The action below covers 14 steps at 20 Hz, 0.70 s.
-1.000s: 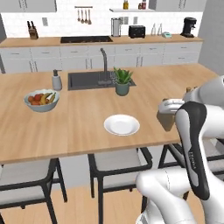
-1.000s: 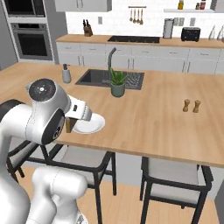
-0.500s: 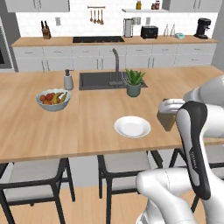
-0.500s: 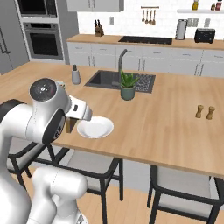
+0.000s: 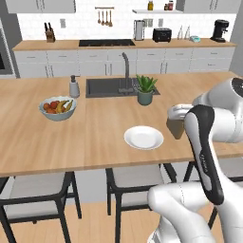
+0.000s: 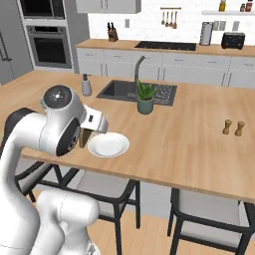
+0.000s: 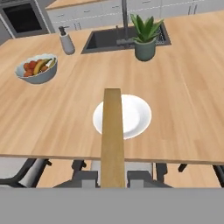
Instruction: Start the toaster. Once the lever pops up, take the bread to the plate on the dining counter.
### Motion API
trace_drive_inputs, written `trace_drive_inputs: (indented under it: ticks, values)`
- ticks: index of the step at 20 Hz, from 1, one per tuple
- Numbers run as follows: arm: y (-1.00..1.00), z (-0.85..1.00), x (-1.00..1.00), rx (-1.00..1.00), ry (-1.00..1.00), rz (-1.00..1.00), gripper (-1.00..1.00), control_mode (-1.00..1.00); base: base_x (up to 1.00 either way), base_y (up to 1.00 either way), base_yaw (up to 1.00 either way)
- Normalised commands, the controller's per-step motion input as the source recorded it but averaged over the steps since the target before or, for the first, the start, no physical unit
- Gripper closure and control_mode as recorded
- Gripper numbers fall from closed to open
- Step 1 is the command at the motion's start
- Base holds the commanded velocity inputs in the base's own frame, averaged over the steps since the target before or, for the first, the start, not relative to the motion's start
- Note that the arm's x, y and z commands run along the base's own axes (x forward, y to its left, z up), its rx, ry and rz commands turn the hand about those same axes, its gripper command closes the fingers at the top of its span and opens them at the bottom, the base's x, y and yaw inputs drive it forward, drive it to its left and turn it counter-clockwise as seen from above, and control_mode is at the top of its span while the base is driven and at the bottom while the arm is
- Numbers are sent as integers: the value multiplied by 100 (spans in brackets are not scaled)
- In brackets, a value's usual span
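Observation:
My gripper is shut on the bread, a tan slice held on edge just above the dining counter, right of the white plate. From the right base the bread hangs left of the plate, close to its rim. In the hand view the bread runs edge-on up from the gripper and overlaps the plate behind it. The black toaster stands far off on the back counter, as does the toaster in the right base view.
A blue-grey fruit bowl sits at the island's left. The sink with tap, a soap dispenser and a potted plant lie behind the plate. Salt and pepper shakers stand to the right. Stools sit under the near edge.
Between one second and half a second ago the whole picture slid right as the base drove; since then it holds still. The bread stays in the gripper.

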Motion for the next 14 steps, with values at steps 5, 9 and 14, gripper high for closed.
trace_drive_inputs:
  ticks: [5, 9, 14]
  values:
    - [0, -26, 90, 0, 16, 1, 100, -100, 0, 0, 0]
    - [0, -50, 98, 0, 15, 1, 100, -100, 0, 0, 0]
    - [7, -52, 58, 2, -2, 4, 100, -100, 0, 0, 0]
